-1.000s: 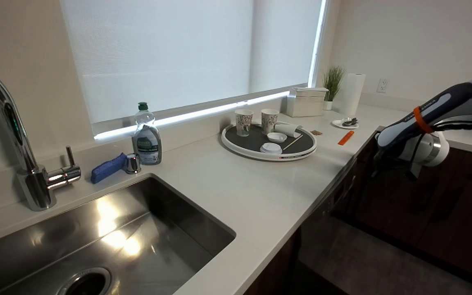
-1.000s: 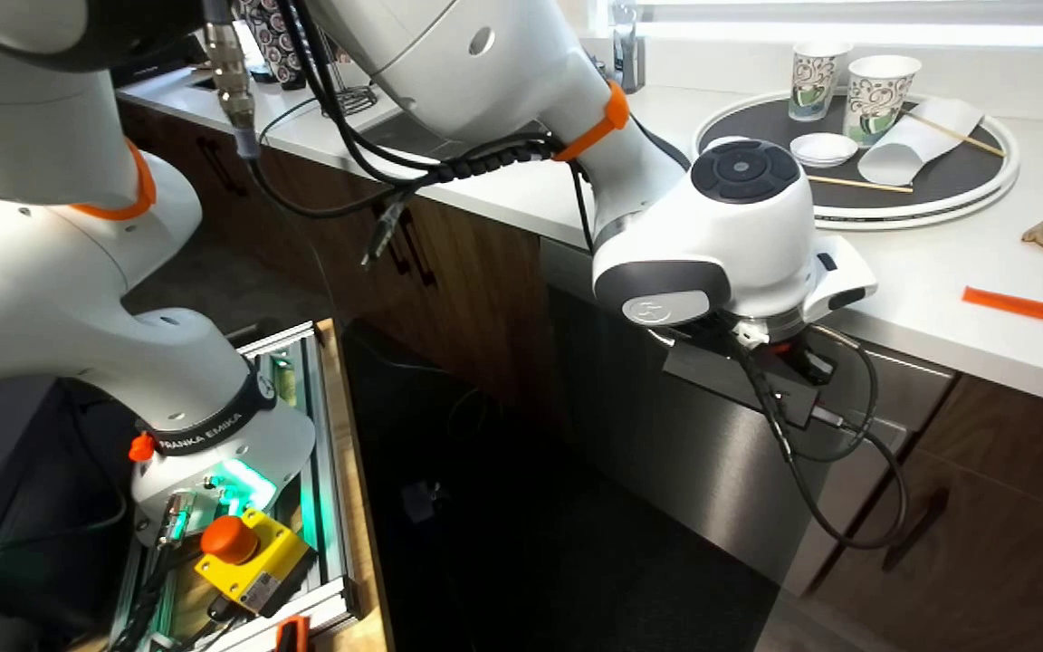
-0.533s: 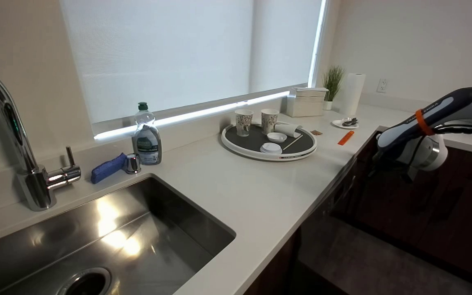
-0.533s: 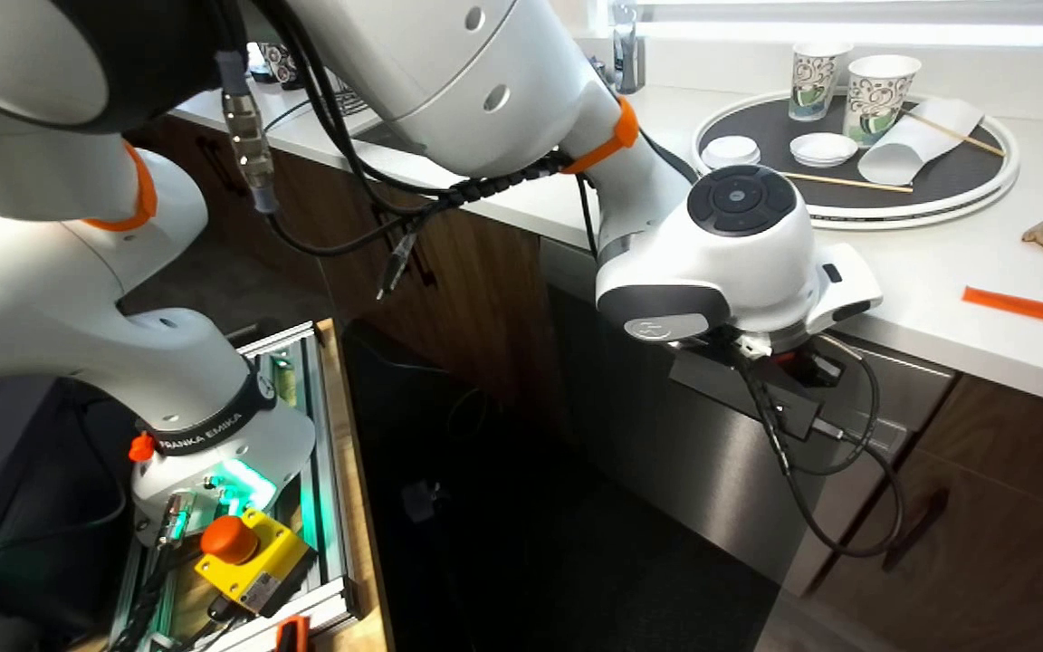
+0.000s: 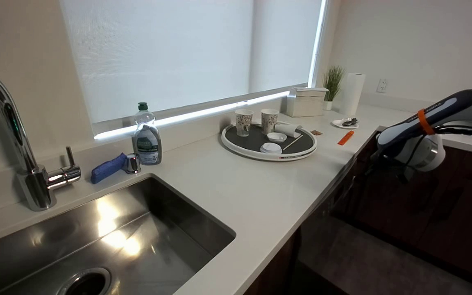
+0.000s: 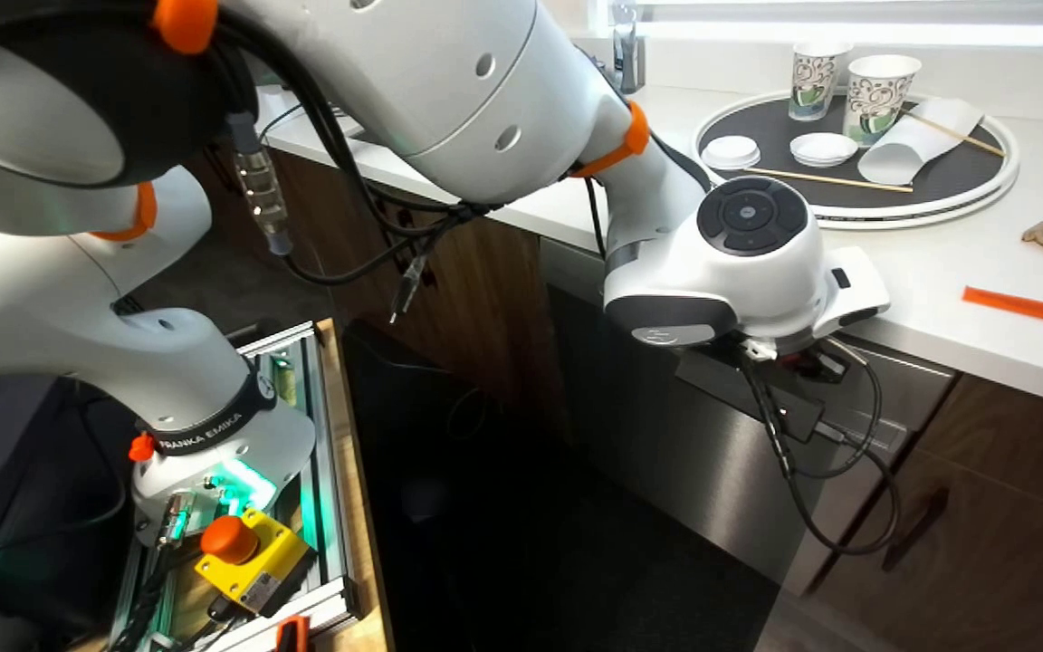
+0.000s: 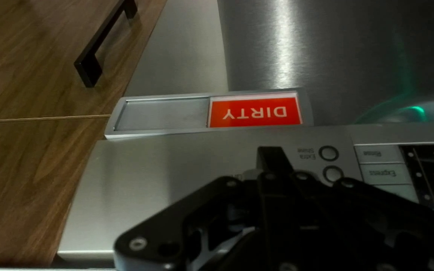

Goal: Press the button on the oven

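Observation:
The appliance at my gripper is a steel-fronted built-in unit (image 6: pixel 666 462) under the counter. It looks like a dishwasher; I cannot make out a dark-fronted oven for certain. In the wrist view its steel control panel (image 7: pixel 138 180) has a round "Extra Shine" button (image 7: pixel 329 153), another round button (image 7: pixel 333 174) and label keys. My gripper (image 7: pixel 275 160) is shut with nothing visible in it. Its fingertips stand over the panel, left of the round buttons. They partly cover a pale rounded shape (image 7: pixel 252 174) with lettering beside it. I cannot tell whether they touch the panel.
A red "DIRTY" sign (image 7: pixel 254 111) sits along the panel edge. A wooden cabinet with a black handle (image 7: pixel 102 41) adjoins. The white countertop (image 6: pixel 1010 344) overhangs beside my hand. It bears a round tray (image 6: pixel 929 215) with cups and an orange strip (image 6: pixel 1033 308).
My hand has moved slightly to the right in an exterior view, and the upper arm links have swung lower with it. The objects on the counter have not moved.

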